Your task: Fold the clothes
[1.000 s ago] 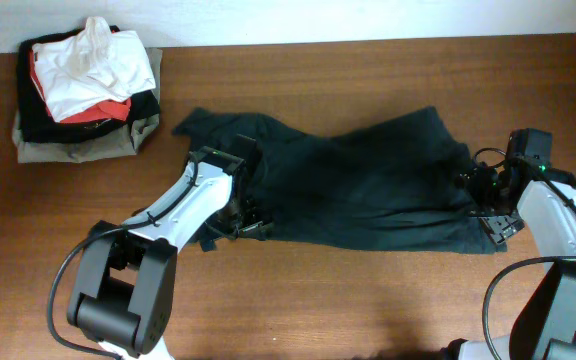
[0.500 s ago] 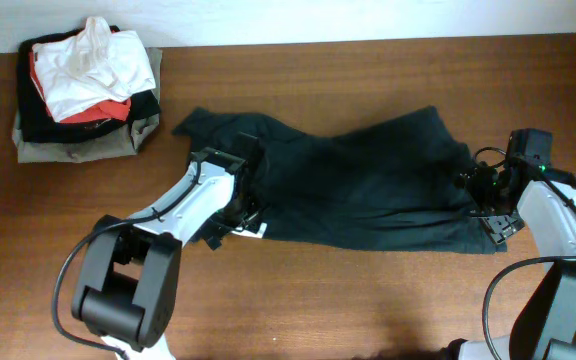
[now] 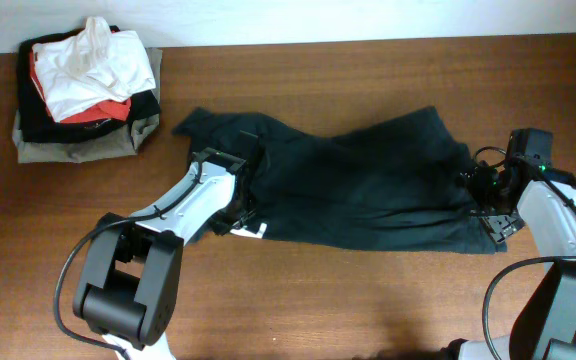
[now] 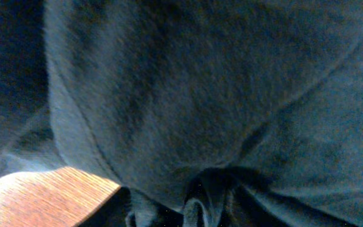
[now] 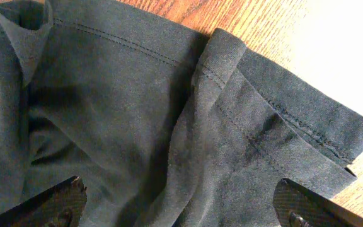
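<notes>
From above, the dark T-shirt (image 3: 358, 185) lies rumpled across the middle of the brown wooden surface (image 3: 368, 300), spread from left of centre almost to the right edge, with a creased sleeve poking toward the upper left. The left fingers (image 3: 241, 217) sit on the shirt's lower left edge, pressed into the cloth. From here I cannot tell whether they are apart or closed. The right fingers (image 3: 480, 190) rest at the shirt's right end, over its border. In the upper left corner, well apart from the shirt, stands a stack of folded clothes (image 3: 38, 125) with a crumpled white garment (image 3: 93, 65) on top.

In the left wrist view, dark cloth fills nearly the whole frame, blurred and very close. It bulges in a rounded fold through the centre and gathers into a tight bunch at the bottom middle. A wedge of the surface shows in the lower left corner. The fingers themselves are hidden, so their state cannot be told here either.

In the right wrist view, two dark fingertips (image 5: 58, 200) show in the lower left and lower right corners, spread wide apart. The shirt lies flat between them, gripped by neither. A stitched hem runs diagonally from the upper left toward the right edge, with one fold lapping over it near the top centre. Bare surface fills the upper right.
</notes>
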